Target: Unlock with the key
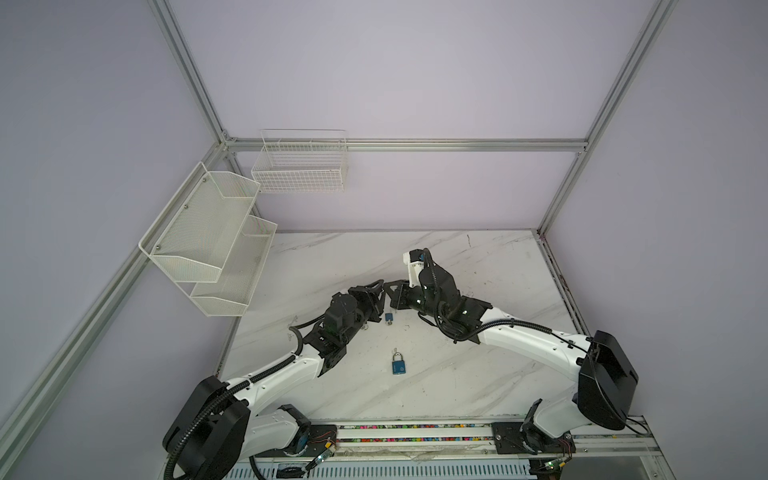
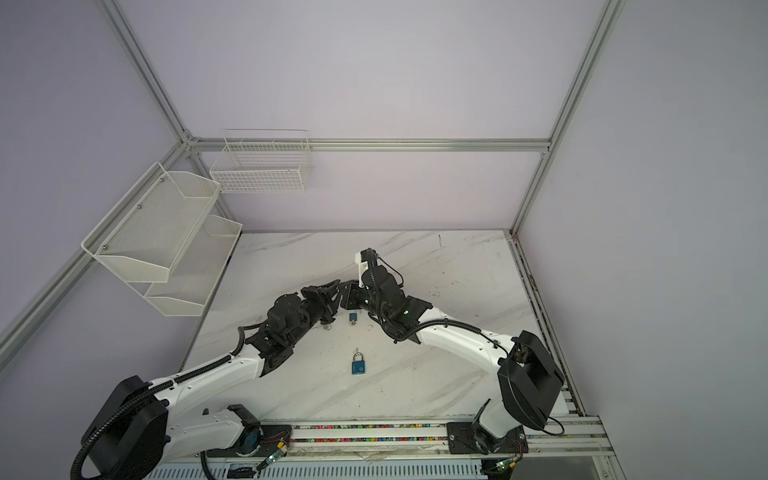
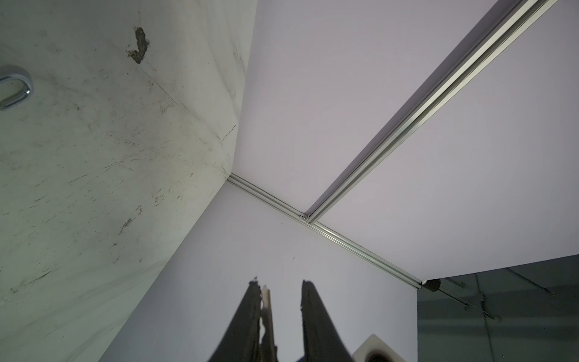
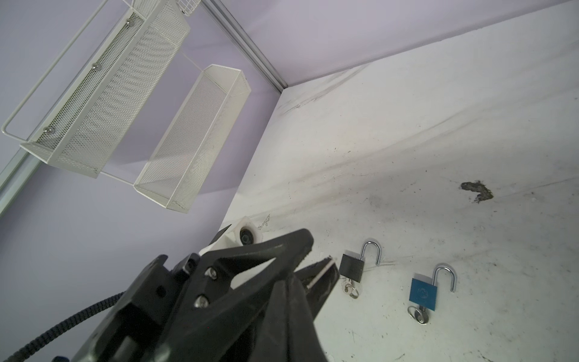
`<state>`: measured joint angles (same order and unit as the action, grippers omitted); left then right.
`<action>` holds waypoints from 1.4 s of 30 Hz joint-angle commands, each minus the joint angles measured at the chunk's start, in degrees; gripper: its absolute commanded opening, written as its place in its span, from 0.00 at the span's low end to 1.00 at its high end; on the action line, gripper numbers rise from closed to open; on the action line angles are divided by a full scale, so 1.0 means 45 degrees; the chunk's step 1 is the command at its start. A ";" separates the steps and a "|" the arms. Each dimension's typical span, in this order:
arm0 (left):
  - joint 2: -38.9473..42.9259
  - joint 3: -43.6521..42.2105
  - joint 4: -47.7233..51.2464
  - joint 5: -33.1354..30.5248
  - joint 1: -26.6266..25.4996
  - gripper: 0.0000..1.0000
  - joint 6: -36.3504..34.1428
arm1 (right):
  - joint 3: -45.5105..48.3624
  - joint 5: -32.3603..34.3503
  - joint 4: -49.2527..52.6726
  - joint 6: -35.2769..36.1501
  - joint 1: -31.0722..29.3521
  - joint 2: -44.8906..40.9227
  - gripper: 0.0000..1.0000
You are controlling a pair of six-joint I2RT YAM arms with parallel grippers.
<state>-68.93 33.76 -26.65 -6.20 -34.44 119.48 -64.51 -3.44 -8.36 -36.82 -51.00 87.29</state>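
Padlock (image 1: 398,366), blue-bodied with a silver shackle, lies flat on the white marbled tabletop (image 1: 478,374), nearer the arm bases than both grippers. Left gripper (image 3: 280,283) hangs with its jaws narrowly parted around nothing, close to the tightly closed right gripper (image 1: 390,296). Whether that one pinches anything I cannot tell.

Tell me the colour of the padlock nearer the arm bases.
The padlock is blue, shown best in the top left and top right external views.
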 commanded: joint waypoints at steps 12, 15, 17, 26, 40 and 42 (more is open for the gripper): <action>0.0225 -0.0178 -0.0581 -0.0194 0.0094 0.15 -0.0046 | 0.0351 0.0061 -0.0330 -0.0160 0.0045 -0.0440 0.00; 0.0292 -0.0212 -0.0581 -0.0225 0.0084 0.12 -0.0087 | 0.0406 0.0136 -0.0349 -0.0359 0.0055 -0.0486 0.00; 0.0322 -0.0208 -0.0581 -0.0263 0.0094 0.11 -0.0123 | 0.0354 0.0118 -0.0366 -0.0418 0.0060 -0.0461 0.00; 0.0506 -0.0233 -0.0581 -0.0503 0.0094 0.02 -0.0354 | 0.0268 -0.0036 -0.0349 -0.0682 0.0045 -0.0492 0.00; 0.1249 0.0117 -0.1283 -0.1550 0.0094 0.00 -0.3412 | -0.0043 -0.0423 -0.0173 -0.1295 0.0045 -0.0770 0.11; 0.1237 0.0335 -0.1320 -0.1533 0.0094 0.00 -0.4121 | -0.0112 -0.0632 -0.0154 -0.1406 0.0048 -0.0909 0.15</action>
<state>-65.23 33.78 -27.22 -10.63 -34.44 108.05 -63.88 -5.48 -10.39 -41.52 -51.00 85.38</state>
